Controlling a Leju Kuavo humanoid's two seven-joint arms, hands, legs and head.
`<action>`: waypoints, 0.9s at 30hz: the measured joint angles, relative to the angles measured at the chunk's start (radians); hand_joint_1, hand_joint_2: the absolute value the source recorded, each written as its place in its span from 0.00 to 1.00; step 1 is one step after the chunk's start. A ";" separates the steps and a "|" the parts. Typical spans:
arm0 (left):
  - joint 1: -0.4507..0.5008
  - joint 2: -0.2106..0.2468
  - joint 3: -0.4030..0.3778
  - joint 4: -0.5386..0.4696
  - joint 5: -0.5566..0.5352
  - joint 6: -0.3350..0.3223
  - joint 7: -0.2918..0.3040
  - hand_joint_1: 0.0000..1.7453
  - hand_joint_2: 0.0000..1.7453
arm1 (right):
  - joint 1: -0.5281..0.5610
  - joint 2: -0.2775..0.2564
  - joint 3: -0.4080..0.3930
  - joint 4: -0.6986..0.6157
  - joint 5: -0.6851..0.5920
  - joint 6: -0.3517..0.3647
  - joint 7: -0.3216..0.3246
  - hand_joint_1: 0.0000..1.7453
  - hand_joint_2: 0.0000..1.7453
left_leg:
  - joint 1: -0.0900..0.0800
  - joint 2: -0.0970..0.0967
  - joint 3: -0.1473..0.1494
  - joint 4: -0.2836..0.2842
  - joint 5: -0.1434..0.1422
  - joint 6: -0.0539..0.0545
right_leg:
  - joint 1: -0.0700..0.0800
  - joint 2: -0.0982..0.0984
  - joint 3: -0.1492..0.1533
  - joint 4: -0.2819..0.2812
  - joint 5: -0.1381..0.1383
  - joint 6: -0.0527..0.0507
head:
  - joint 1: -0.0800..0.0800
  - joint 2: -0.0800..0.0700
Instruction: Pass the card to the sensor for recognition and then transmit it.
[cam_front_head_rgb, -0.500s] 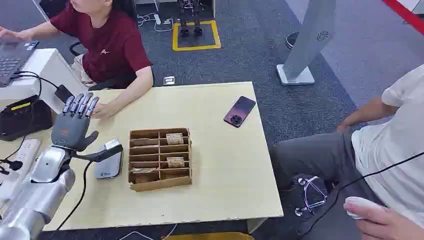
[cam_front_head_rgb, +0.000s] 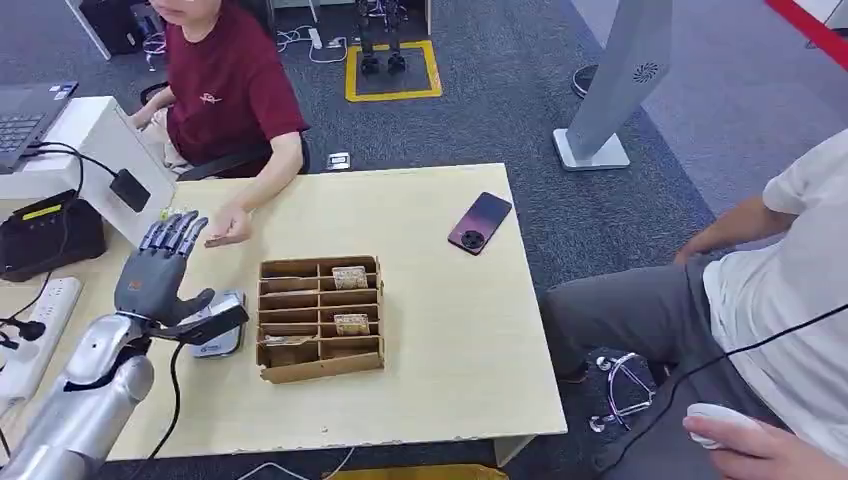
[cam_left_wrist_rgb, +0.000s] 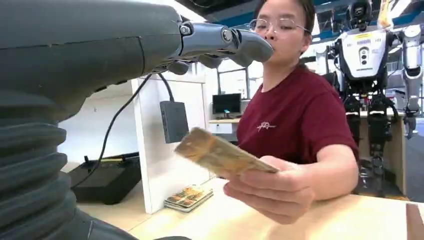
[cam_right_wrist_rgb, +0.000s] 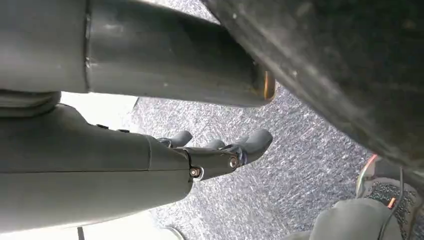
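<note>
Left robot hand (cam_front_head_rgb: 155, 272) is open and empty above the sensor (cam_front_head_rgb: 216, 325). The card (cam_left_wrist_rgb: 220, 155), in the person's hand (cam_left_wrist_rgb: 272, 192), lies just beyond its fingertips, long axis slanting.

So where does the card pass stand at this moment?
Done: unclear; the card is in the person's hand, seen in the left wrist view. In hand: the left hand hovers empty, fingers spread, above the sensor. Left: unclear; cards remain in the wooden tray. The right hand hangs over the floor.
</note>
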 joint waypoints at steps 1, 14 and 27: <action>0.010 0.004 0.000 -0.013 0.002 -0.001 0.000 0.00 1.00 | 0.000 0.001 0.000 0.000 0.000 0.000 0.002 0.00 0.00 | 0.000 0.000 0.000 0.000 0.000 0.000 | 0.000 0.000 0.000 0.000 0.000 0.000 | 0.000 0.000; 0.070 0.040 0.000 -0.061 0.007 -0.002 0.000 0.00 1.00 | 0.000 0.003 0.012 0.000 -0.002 0.002 0.005 0.00 0.00 | 0.000 0.000 0.000 0.000 0.000 0.000 | 0.000 -0.001 0.000 0.000 0.000 0.000 | 0.000 0.000; 0.073 0.043 0.000 -0.063 -0.003 -0.002 0.003 0.00 1.00 | 0.000 0.003 0.017 0.000 -0.002 0.002 0.004 0.00 0.00 | 0.000 0.000 0.000 0.000 0.000 0.000 | 0.000 -0.001 0.000 0.000 0.000 0.000 | 0.000 0.000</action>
